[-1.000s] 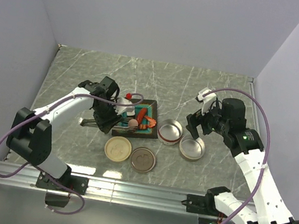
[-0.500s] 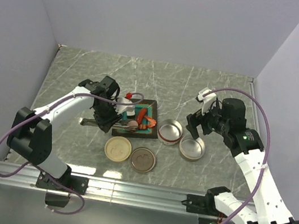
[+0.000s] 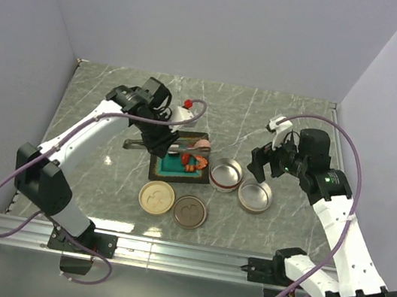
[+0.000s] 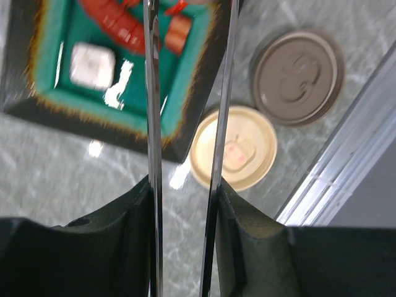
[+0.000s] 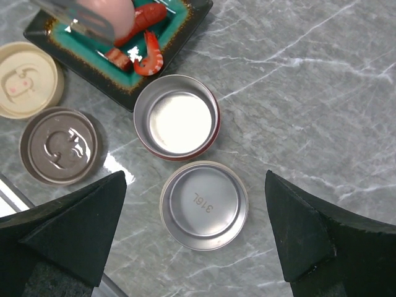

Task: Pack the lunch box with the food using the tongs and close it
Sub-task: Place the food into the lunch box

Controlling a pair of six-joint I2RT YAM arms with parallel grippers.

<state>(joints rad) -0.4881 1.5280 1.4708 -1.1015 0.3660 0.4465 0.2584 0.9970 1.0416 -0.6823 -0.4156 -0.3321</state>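
While the left fingers [image 4: 117, 241] press on both arms of the tongs [image 4: 153, 124] and squeeze them partway together, the tongs reach out across the tray [image 4: 93, 127] toward its far right side. At their tips sits the pink egg [image 5: 111, 9], caught between the two metal arms. I cannot tell whether it is clear of the tray or touching it.

The rest of the food lies in the teal bed of the tray. The white cube [image 4: 93, 65] is near the middle. The red sausage [image 4: 111, 18] lies to the right of it, and the shrimp [image 5: 150, 59] is curled by the edge nearest the tins.

The right fingers [image 5: 68, 229] are spread as wide as they go and hold nothing. They hang above the two round tins, which stand just right of the tray on the marbled surface [image 5: 309, 93]. The red-rimmed tin [image 5: 176, 117] is just beside the tray's corner. The plain tin [image 5: 204, 205] is close against it on the near right. Both are uncovered and have no food in them.

The cream lid [image 5: 25, 77] and the brown lid [image 5: 59, 145] lie flat and side by side on the near side of the tray, apart from the tins.
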